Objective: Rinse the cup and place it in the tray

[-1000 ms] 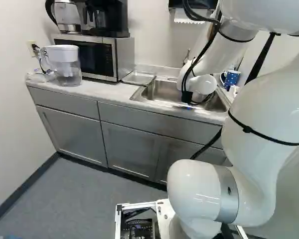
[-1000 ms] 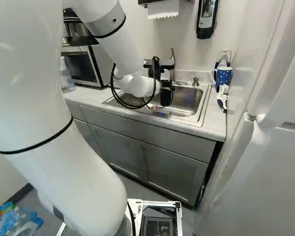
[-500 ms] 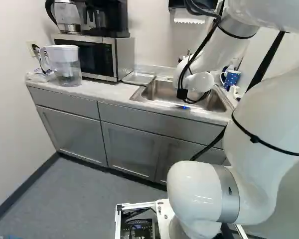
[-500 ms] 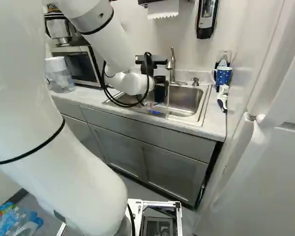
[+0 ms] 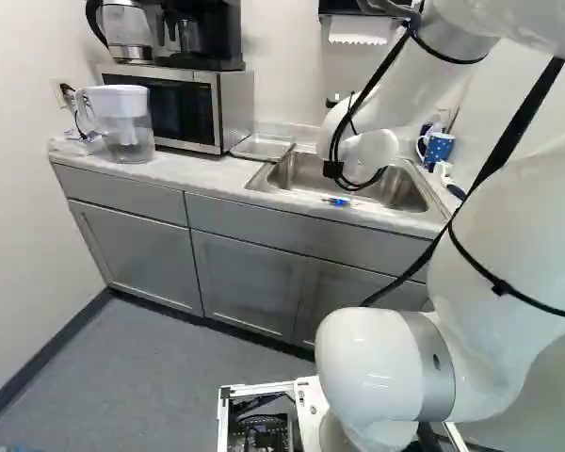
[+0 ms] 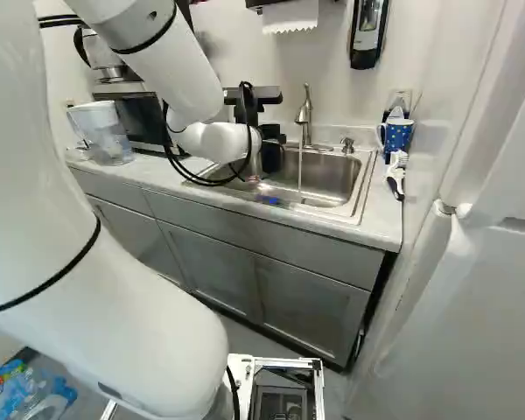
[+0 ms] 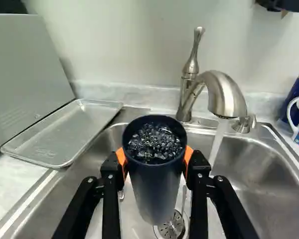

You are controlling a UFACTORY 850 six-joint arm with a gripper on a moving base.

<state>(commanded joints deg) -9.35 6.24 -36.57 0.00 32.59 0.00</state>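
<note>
Gripper (image 6: 269, 137) part-open around a dark cup (image 7: 154, 191), orange pads (image 7: 121, 158) touching it from two sides, so it's gripped. Cup held mouth up over the sink (image 7: 269, 159), with bubbly water inside. Faucet (image 7: 224, 92) running; stream (image 7: 218, 142) comes down beside the cup, not into its mouth. Drain (image 7: 171, 226) partly hidden behind cup. Sink sits upper middle in the right base view, set in the counter (image 6: 381, 223). Metal tray (image 5: 261, 148) at upper middle of left base view, between microwave (image 5: 184, 108) and sink; cup is apart from it. Blue patterned mug (image 6: 397, 136) at upper right of right base view, on the counter near the wall.
</note>
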